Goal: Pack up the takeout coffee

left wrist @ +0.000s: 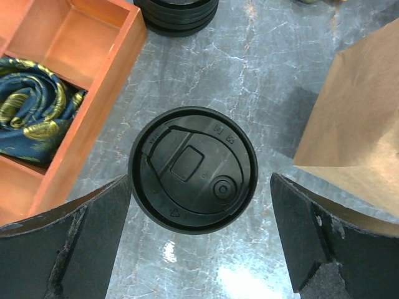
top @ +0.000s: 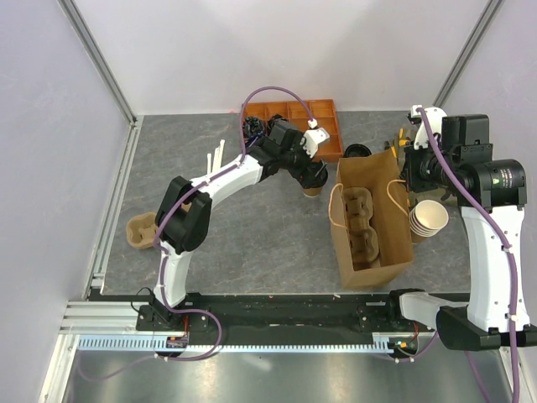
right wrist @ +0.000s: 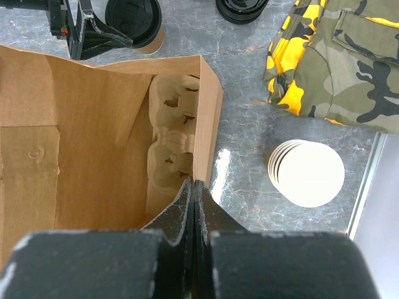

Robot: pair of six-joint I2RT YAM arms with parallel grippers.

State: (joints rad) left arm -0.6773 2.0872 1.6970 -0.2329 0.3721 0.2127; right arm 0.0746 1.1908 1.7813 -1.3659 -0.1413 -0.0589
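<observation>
Your left jaws stand wide open astride the takeout coffee point(left wrist: 193, 168), upright on the counter point(left wrist: 268, 62) between orange tray point(left wrist: 121, 71) and paper bag point(left wrist: 355, 124). Right jaws are pinched on the bag's rim.

White arms point(top: 226, 178), black joints point(top: 186, 220), purple cables point(top: 277, 91).

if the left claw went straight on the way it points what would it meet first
Likely the black lid of the takeout coffee, centred between the open left claw's fingers; nothing shows in between.
</observation>
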